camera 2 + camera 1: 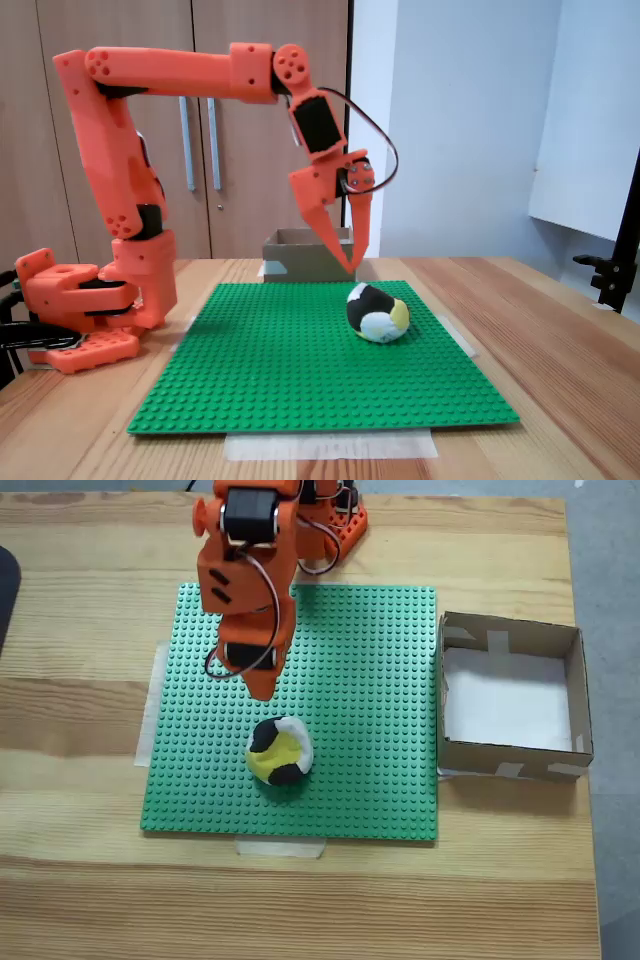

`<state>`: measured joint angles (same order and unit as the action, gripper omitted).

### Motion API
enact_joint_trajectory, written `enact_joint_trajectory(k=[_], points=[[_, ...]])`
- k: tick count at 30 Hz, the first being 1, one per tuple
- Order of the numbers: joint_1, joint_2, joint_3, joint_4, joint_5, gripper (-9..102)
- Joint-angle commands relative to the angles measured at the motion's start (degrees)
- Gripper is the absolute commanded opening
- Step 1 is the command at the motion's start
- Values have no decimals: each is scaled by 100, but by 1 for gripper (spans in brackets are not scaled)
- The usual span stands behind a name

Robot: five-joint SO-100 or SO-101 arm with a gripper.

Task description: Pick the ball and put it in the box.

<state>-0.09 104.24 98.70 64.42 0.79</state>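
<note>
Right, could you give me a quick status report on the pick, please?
Gripper closed, above the ball, not touching. Ball on green baseplate. Box empty, path clear.
</note>
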Motion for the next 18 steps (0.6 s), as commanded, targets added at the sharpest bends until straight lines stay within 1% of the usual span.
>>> enact_joint_trajectory(k=[1, 9, 10, 12, 14, 18], points=[[-79, -167, -545, 193, -44, -1], [-88, -624, -967, 281, -26, 0], [-88, -668, -1002, 281, -26, 1], [-88, -738, -1028, 290, 9, 8], [-88, -817, -1046, 299, 26, 8], [-88, -940, -1046, 325, 44, 17]])
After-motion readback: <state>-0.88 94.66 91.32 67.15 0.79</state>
